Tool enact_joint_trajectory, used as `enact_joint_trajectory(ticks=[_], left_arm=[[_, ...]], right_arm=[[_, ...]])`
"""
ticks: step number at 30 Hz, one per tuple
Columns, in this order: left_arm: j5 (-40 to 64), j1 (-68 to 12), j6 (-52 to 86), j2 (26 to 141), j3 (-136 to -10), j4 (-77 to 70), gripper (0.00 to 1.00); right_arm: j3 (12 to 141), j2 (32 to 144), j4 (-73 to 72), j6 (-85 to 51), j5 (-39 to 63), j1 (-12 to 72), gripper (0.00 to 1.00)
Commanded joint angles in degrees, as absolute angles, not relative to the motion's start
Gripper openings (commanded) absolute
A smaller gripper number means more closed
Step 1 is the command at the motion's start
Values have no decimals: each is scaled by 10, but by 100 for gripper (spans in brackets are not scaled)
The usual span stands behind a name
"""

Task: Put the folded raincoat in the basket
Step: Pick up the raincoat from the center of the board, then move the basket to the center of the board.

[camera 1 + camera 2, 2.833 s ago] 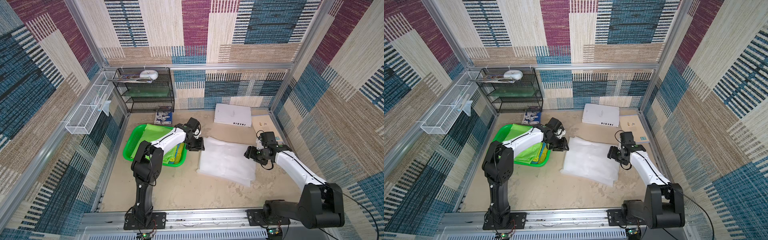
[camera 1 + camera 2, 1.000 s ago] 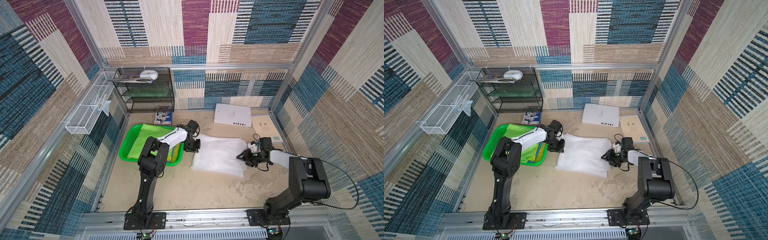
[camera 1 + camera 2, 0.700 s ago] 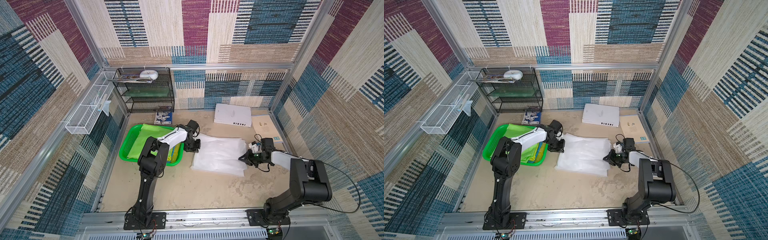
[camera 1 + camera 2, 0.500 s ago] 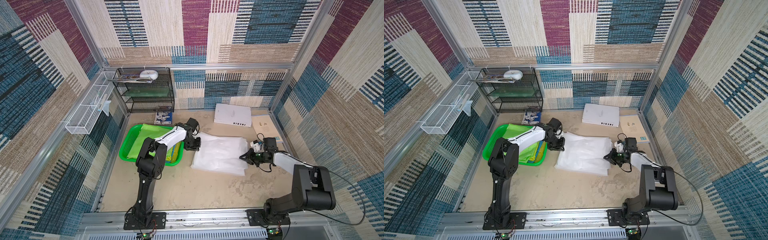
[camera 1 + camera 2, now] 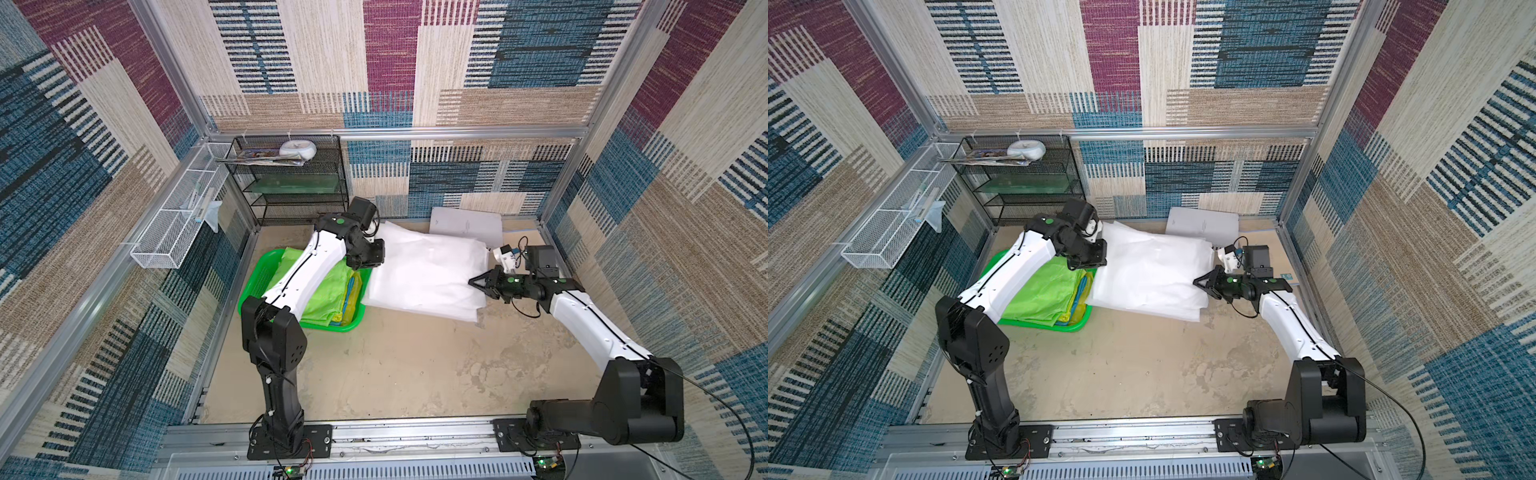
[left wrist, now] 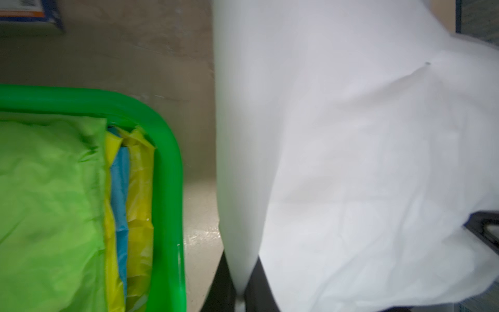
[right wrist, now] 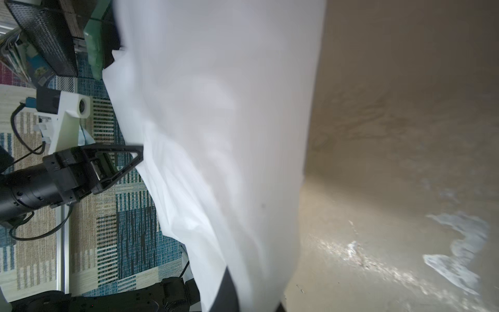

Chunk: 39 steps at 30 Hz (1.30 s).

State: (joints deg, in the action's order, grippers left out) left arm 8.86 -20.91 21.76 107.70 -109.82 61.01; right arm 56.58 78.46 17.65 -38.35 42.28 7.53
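The folded raincoat (image 5: 424, 274) (image 5: 1150, 270) is a white, translucent sheet stretched between my two grippers, right of the basket. My left gripper (image 5: 372, 267) (image 5: 1097, 262) (image 6: 240, 293) is shut on its left edge, just beside the basket's right rim. My right gripper (image 5: 473, 283) (image 5: 1198, 282) (image 7: 253, 299) is shut on its right edge. The raincoat (image 6: 351, 162) (image 7: 216, 135) hangs in folds above the tan table. The bright green basket (image 5: 252, 286) (image 5: 1038, 325) (image 6: 170, 162) holds folded green, yellow and blue sheets.
A black mesh shelf rack (image 5: 291, 187) stands at the back left. A white wire tray (image 5: 178, 224) hangs on the left wall. A flat white box (image 5: 465, 224) lies behind the raincoat, and a tan board (image 5: 1283, 266) sits by the right wall.
My right gripper has shut on the raincoat's right edge. Both arms have risen, lifting the raincoat so it spreads wider and further back.
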Motion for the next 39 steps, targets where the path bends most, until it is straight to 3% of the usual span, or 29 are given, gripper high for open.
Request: enact_joint_trajectory(ticks=[1,8,17,28,39], left_arm=[[-13,-165,200,1050,-1093,653,0],[-149,-67,169,1023,-1065,673,0],[-219,49,155,1028,-1056,661,0],[-230,82,151,1059,-1047,637,0],[-143,83,146,1043,-990,611,0]], right_arm=[[607,817,113,-469,389,149,0],[768,988,71,-528,337,311,0],[911,1156,37,-566,316,404,0],[1007,1272,86,-570,291,450,0],[983,1254,199,-488,278,451,0]])
